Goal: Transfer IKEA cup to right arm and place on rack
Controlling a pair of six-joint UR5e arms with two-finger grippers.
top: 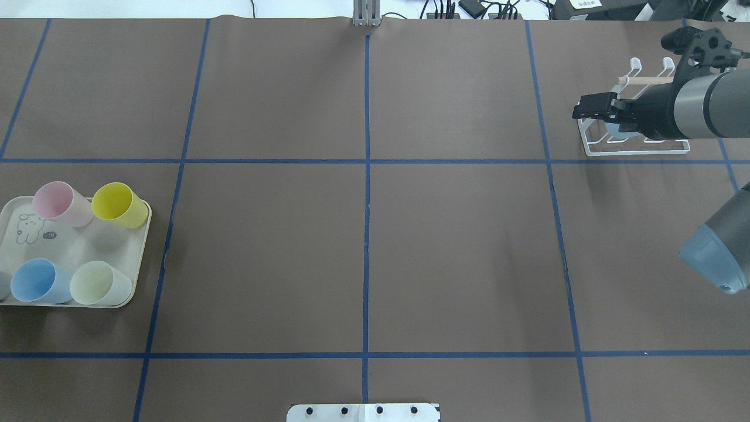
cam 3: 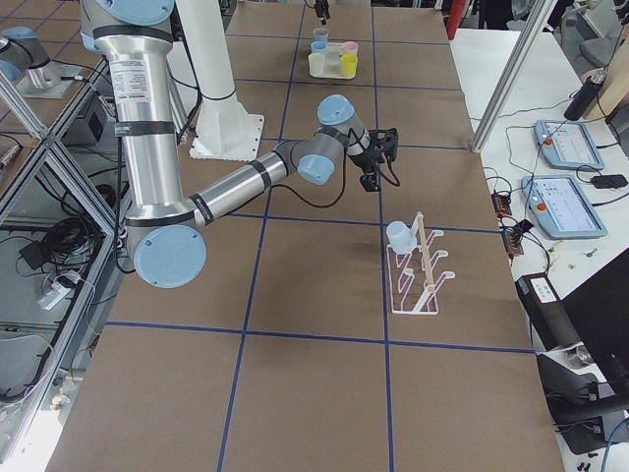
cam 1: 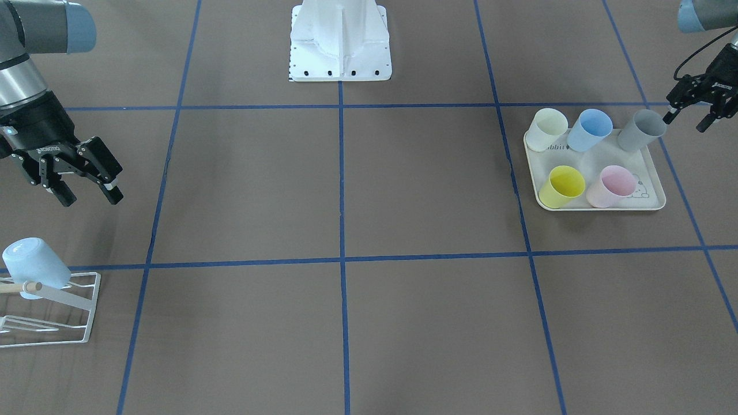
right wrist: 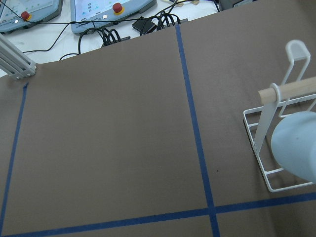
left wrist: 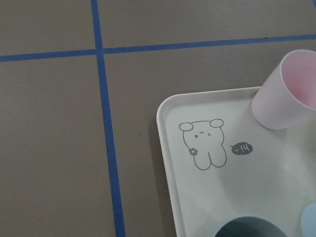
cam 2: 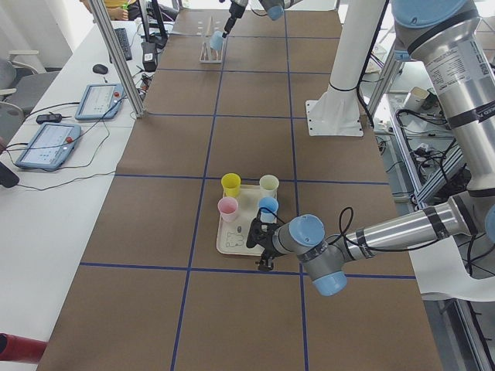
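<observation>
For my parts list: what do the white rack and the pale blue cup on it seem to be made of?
Small white wire-frame rack: thin rods, probably painted metal; its light bar looks like bare wood. Pale blue cup: likely matte plastic, smooth, evenly coloured.

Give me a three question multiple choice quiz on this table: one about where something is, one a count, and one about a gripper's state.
1. Where is the pale blue cup? A lying on the table; B hung on the rack; C stacked in another cup.
2. How many cups stand on the rabbit-print tray? A three; B five; C six.
3. The right gripper is: A open and empty; B shut on a cup; C shut on a wire.
Answers: B, it hangs on one of the rack's wire hooks; B, the front-facing view shows five there; A, its fingers are spread with nothing between them.
</observation>
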